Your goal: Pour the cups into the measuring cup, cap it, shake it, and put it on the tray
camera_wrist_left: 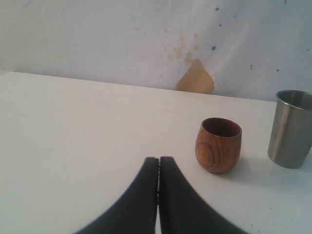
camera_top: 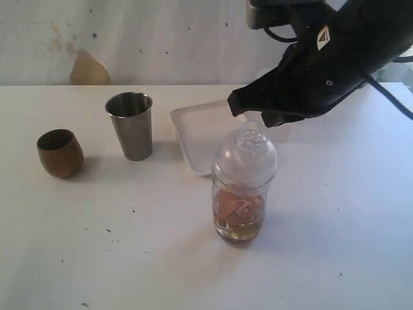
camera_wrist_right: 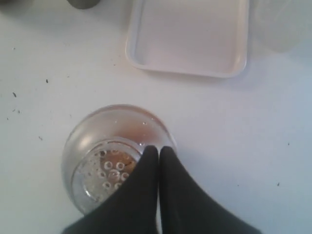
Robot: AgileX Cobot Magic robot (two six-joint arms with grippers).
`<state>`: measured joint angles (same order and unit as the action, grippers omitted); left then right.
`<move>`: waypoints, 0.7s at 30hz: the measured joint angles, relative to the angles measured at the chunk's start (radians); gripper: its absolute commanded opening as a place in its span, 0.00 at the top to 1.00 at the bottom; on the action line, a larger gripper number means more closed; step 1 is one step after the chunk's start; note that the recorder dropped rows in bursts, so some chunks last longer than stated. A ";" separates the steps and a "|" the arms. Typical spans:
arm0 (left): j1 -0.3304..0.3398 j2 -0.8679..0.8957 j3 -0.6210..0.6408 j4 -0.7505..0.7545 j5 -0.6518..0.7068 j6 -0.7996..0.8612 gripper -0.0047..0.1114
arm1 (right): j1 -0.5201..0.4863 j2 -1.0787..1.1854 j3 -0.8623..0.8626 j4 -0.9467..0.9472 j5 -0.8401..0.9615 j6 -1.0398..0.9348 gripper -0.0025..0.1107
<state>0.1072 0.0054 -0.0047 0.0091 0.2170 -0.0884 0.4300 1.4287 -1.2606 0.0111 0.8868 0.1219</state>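
Note:
The measuring cup (camera_top: 240,213) stands on the white table with the clear dome cap (camera_top: 245,155) on it and brownish liquid inside. My right gripper (camera_top: 233,105) hangs shut and empty just above and behind the cap. In the right wrist view the right gripper (camera_wrist_right: 159,148) overlaps the cap's (camera_wrist_right: 109,161) edge from above. The brown wooden cup (camera_top: 60,152) and the steel tumbler (camera_top: 130,125) stand upright at the left. The white tray (camera_top: 197,132) lies behind the measuring cup. My left gripper (camera_wrist_left: 159,160) is shut on nothing, high over the table, short of the wooden cup (camera_wrist_left: 219,145) and the tumbler (camera_wrist_left: 291,127).
A frosted translucent tumbler (camera_wrist_right: 282,24) stands beside the tray (camera_wrist_right: 187,36), mostly hidden behind my right arm in the exterior view. A stained wall closes off the table's far edge. Small dark specks dot the tabletop.

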 measured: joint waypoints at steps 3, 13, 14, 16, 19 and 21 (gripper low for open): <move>0.000 0.000 0.000 0.000 0.000 0.000 0.95 | 0.000 0.000 0.000 0.057 -0.002 -0.031 0.98; 0.000 0.000 0.000 0.000 0.000 0.000 0.95 | 0.000 0.000 0.000 0.062 -0.002 -0.081 0.98; 0.000 0.000 0.000 0.000 0.000 0.000 0.95 | 0.000 0.000 0.000 0.054 0.000 -0.081 0.98; 0.000 0.000 0.000 0.000 0.000 0.000 0.95 | 0.000 0.001 0.000 0.047 0.013 -0.081 0.98; 0.000 0.000 0.000 0.000 0.000 0.000 0.95 | 0.000 0.002 0.000 0.039 0.027 -0.081 0.98; 0.000 0.000 0.000 0.000 0.000 0.000 0.95 | 0.000 0.002 0.000 0.038 0.027 -0.081 0.98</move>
<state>0.1072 0.0054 -0.0047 0.0091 0.2170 -0.0884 0.4300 1.4311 -1.2606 0.0489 0.9134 0.0409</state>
